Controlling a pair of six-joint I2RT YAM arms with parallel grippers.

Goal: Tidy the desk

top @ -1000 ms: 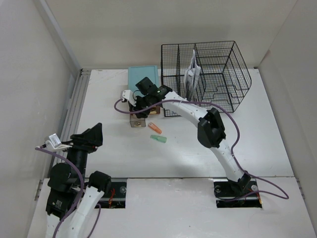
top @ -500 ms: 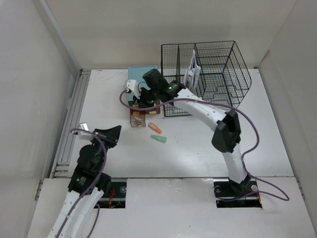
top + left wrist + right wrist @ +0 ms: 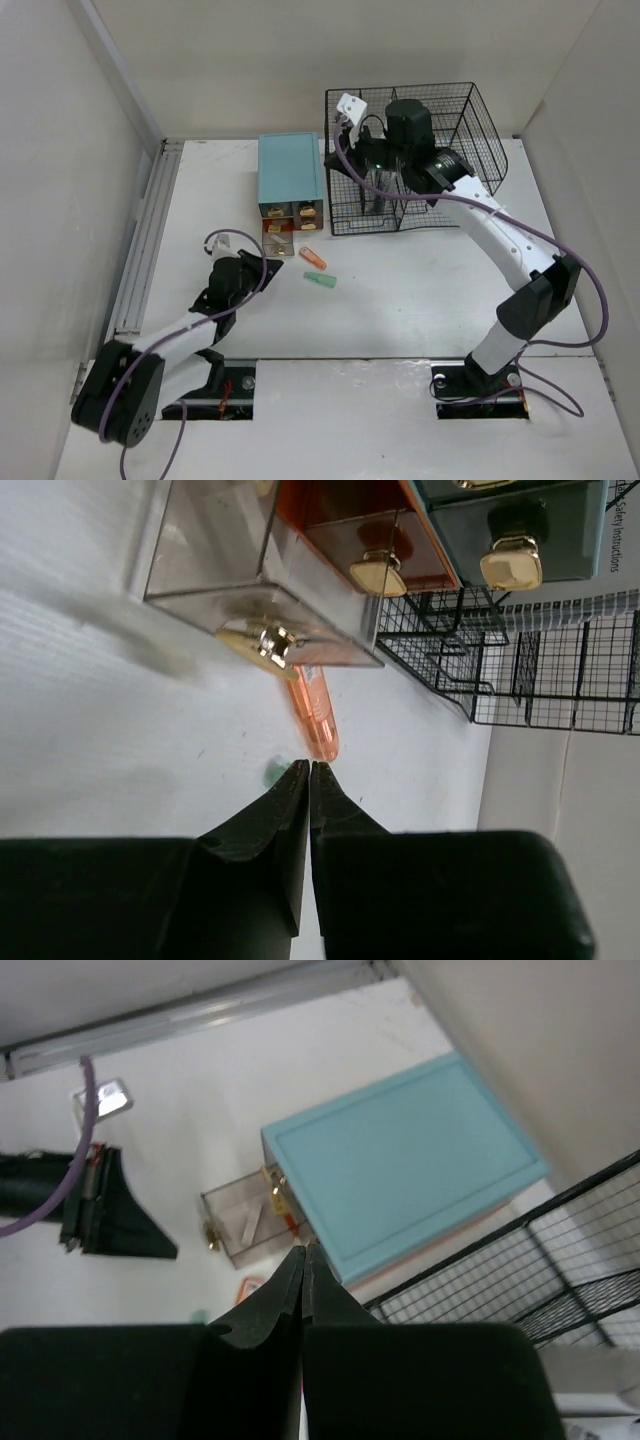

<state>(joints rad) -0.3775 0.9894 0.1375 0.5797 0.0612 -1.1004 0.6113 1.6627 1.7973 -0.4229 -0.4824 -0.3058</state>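
Moved: the right hand (image 3: 303, 1251) has left the front of the teal drawer box (image 3: 290, 170) and now hangs high over the near-left corner of the black wire rack (image 3: 470, 150). The left hand (image 3: 308, 767) has come off the bench's left edge and now reaches low across it.
Surface: a flat white bench (image 3: 400, 290) with a grey rail (image 3: 150, 230) along the edge to the left hand's left.
Room: plain white walls close in on three sides.
Also changed: the drawer box's teal top, half covered by the right arm before, now shows whole.
Unchanged: the clear drawer (image 3: 277, 240), the orange tube (image 3: 313, 258) and the green piece (image 3: 320, 280) lie where they lay.
Left hand: clenched, fingers pressed tip to tip, grasping nothing.
Right hand: clenched likewise, empty.
Bench to left hand: close under the fingertips. The orange tube is just beyond the tips, and the clear drawer lies ahead of them.
Bench to right hand: well below it, with the drawer box and clear drawer down past the tips.
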